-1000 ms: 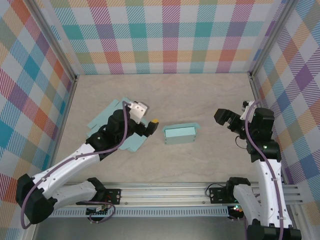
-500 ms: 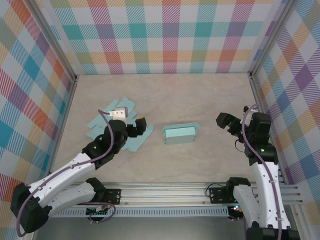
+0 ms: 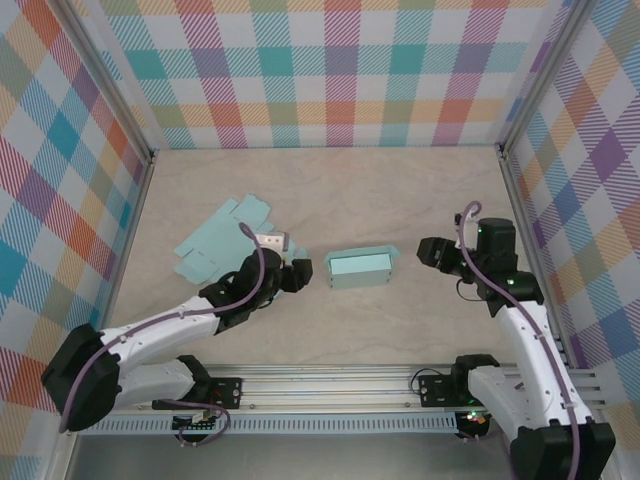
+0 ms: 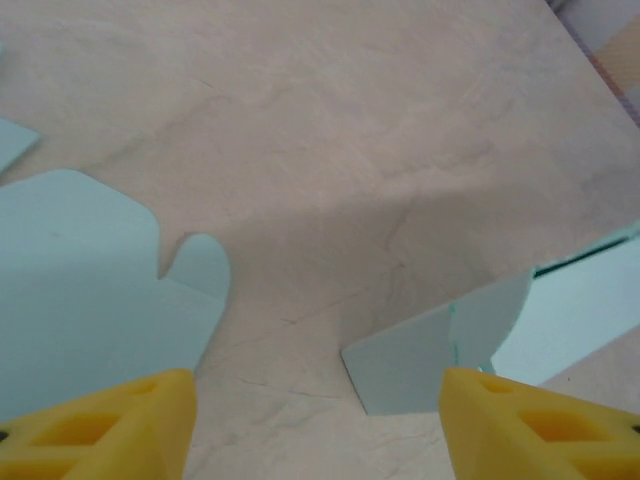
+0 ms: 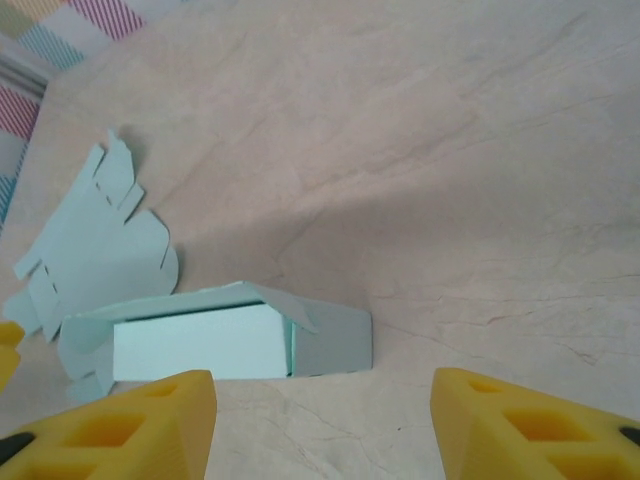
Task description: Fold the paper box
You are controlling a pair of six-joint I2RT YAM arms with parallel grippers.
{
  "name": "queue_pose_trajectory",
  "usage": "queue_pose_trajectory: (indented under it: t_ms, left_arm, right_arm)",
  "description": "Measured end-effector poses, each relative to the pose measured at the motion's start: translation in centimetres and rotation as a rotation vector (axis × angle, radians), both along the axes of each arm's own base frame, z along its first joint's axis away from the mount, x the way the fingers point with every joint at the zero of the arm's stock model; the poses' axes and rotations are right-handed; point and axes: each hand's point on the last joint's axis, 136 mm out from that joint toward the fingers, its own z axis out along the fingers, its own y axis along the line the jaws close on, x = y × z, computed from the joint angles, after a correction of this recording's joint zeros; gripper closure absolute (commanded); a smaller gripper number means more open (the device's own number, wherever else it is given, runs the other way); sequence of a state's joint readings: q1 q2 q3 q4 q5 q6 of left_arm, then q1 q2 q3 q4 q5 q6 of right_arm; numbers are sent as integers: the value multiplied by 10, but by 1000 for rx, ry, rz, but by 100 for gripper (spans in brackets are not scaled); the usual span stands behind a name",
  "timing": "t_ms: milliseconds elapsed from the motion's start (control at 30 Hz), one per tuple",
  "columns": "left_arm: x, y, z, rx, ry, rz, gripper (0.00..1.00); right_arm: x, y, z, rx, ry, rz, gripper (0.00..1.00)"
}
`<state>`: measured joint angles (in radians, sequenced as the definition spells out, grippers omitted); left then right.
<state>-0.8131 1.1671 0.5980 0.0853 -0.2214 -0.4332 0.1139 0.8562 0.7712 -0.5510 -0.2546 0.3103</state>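
Left gripper [image 3: 300, 276] is sitting just left of the paper box [image 3: 360, 268], low over the table [image 3: 400, 190], fingers standing apart w/ nothing btwn them. Right gripper [image 3: 428, 252] is hanging a little off the box's right end, fingers likewise apart & gripping nothing. The box is lying btwn the two grippers, open side up, and its long walls are standing, so it's looking like a shallow tray. The end flaps are looking less finished. The left-end flap is standing up at a slant in the left wrist view, and the right end is showing a slanted flap in the right wrist view. So I'm judging the job mostly done, w/ the ends prob. needing tucking or pressing. Farther back & left of the box, a flat blank [image 3: 222, 238] is lying unfolded; can't tell if it's one sheet or two overlapping. Count: 2 arms, 2 grippers, 1 formed box, at least 1 flat blank.
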Motion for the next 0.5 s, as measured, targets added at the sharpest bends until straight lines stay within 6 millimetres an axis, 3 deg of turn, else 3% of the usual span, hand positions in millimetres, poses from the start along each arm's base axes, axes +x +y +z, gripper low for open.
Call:
queue_pose_trajectory:
  t_ms: [233, 500]
  left_arm:
    - [8, -29, 1, 45, -17, -74, 43]
    - [18, -40, 11, 78, -55, -94, 55]
  right_arm:
    - [3, 24, -34, -171, 88, 88, 41]
    - [30, 37, -47, -270, 139, 134, 50]
